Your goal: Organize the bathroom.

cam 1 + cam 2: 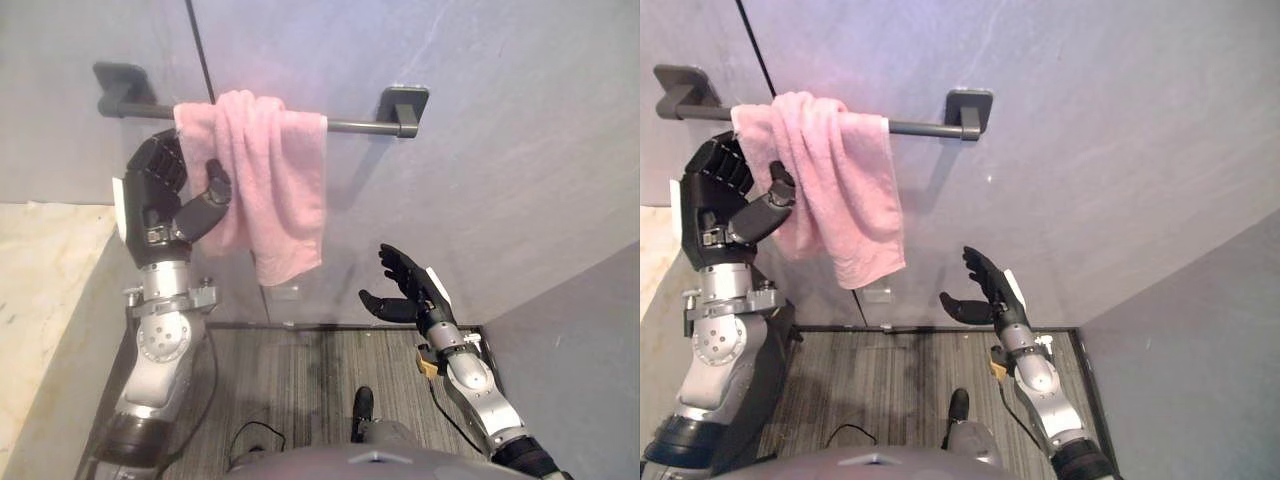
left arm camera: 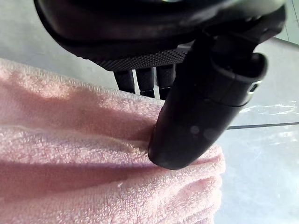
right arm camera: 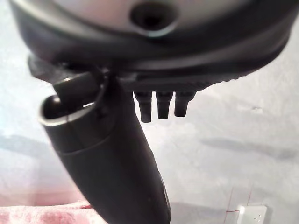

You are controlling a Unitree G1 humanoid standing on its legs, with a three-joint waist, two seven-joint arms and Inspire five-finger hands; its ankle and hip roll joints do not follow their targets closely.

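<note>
- Across the upper part of the left eye view, a dark grey metal towel bar [image 1: 350, 126] runs along the pale grey wall [image 1: 500, 120], held by two dark brackets, one at 10 o'clock and one just past 12.
- A pink terry-cloth towel [image 1: 270, 190] hangs bunched over the bar's left stretch, its lower corner drooping toward the middle of the view.
- At 9 o'clock the left hand [image 1: 160, 195] is raised against the towel's left edge; its thumb presses into the cloth and the fingers curl behind the fold, closing on the towel.
- At 4 o'clock the right hand [image 1: 405, 285] hovers apart from the towel, below and right of its lower corner, with fingers spread and relaxed, holding nothing.
- A grey striped floor [image 1: 300, 370] lies at 6 o'clock; a cream marble surface [image 1: 40, 280] sits at 8 o'clock.
- The right eye view shows the same layout, with the towel at 10 o'clock and the right hand near the centre.
- The left wrist view shows the thumb sunk into the pink pile, the fingers reaching over the fold behind it.
- The right wrist view shows the right hand's thumb and straight fingers before bare wall, with a strip of pink towel at 7 o'clock and a small white wall plate [image 3: 250, 214] at 5 o'clock.
</note>
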